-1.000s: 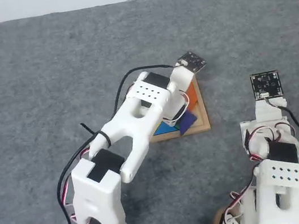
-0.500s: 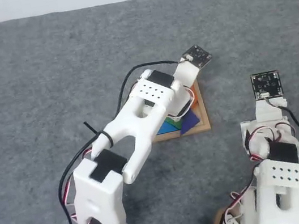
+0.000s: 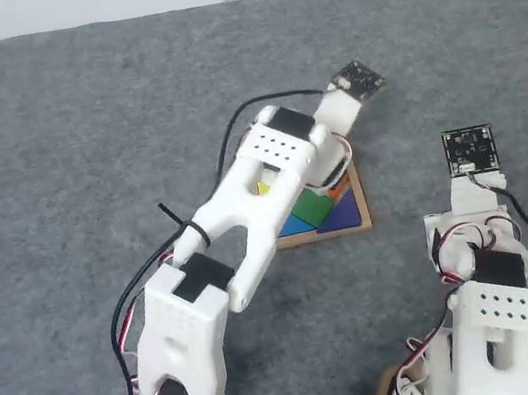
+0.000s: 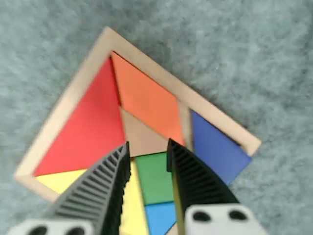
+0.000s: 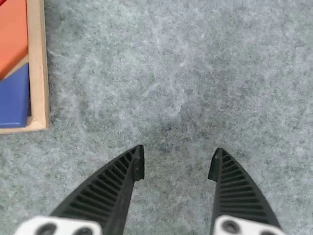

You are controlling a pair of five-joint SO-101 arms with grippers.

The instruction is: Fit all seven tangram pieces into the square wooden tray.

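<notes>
High: left arm (image 3: 246, 211) stretched out above wooden tray (image 3: 336, 232); right arm (image 3: 488, 292) folded back to its right. Grey felt tabletop (image 3: 52, 142).
Left wrist: left tool (image 4: 148, 147) narrow gap, empty, over the tangram pieces (image 4: 90, 127) in the tray.
Right wrist: right tool (image 5: 178, 154) wide, empty, above felt beside a tray corner.

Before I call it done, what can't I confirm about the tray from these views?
High view: the left arm covers most of the tray.
Left wrist view: gripper and picture edge cut off the yellow piece and light blue piece; tan triangle may be piece or bare floor.
Right wrist view: edge cuts off most of the tray.
</notes>
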